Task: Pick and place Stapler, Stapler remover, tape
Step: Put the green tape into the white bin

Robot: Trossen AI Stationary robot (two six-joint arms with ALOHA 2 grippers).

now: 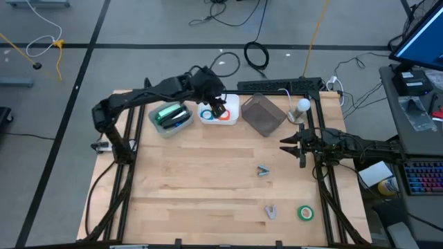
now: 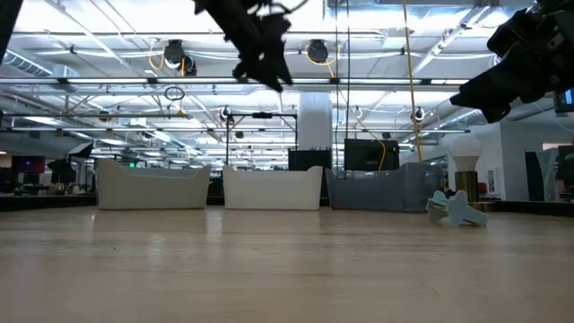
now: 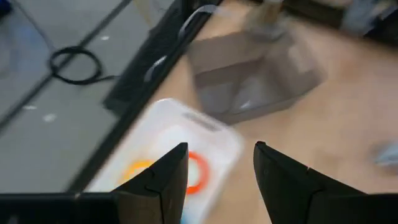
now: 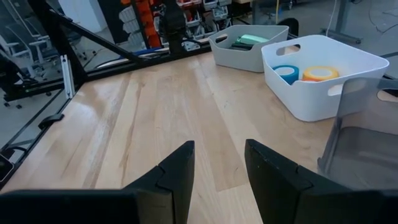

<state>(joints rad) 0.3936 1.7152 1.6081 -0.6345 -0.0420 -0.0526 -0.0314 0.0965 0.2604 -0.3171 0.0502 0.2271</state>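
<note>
Tape is mostly sorted: orange [image 1: 223,115], yellow [image 4: 320,73] and blue [image 4: 286,73] rolls sit in the white bin [image 1: 234,104] at the table's far edge, while the green roll [image 1: 305,212] lies alone near the front right corner. Left gripper [image 1: 219,108] hovers over that bin, fingers apart, nothing between them. Right gripper [image 1: 294,146] waits at the right edge, open and empty too. My take: the left one is already high enough that it doesn't snag the bin rim, so let the nearer right arm fetch the green roll.
</note>
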